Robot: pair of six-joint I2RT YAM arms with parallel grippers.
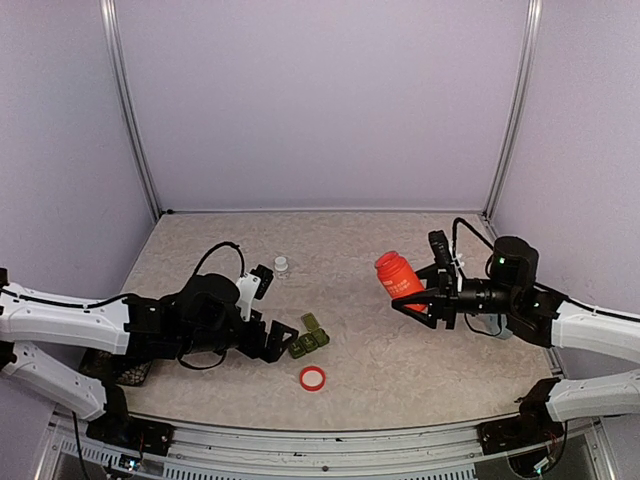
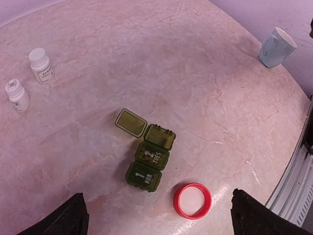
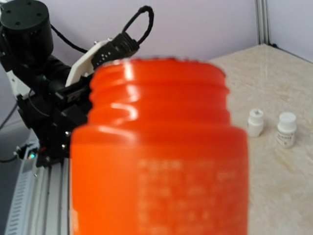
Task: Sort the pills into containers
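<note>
Right hand grips uncapped orange bottle aloft, likely for pouring; left hand, open, waits beside containers.

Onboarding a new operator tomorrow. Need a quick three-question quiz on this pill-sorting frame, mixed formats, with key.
1. True or false: the orange bottle in the right gripper has a cap on.
2. How many lids of the green pill organizer stand open? A) none B) one C) all three
3. Which gripper is open and holds nothing?

Key
1. False: its threaded neck is bare. A red cap lies on the table near the organizer.
2. B: only the end compartment, next to the one marked 2.
3. The left gripper, jaws wide.
</note>
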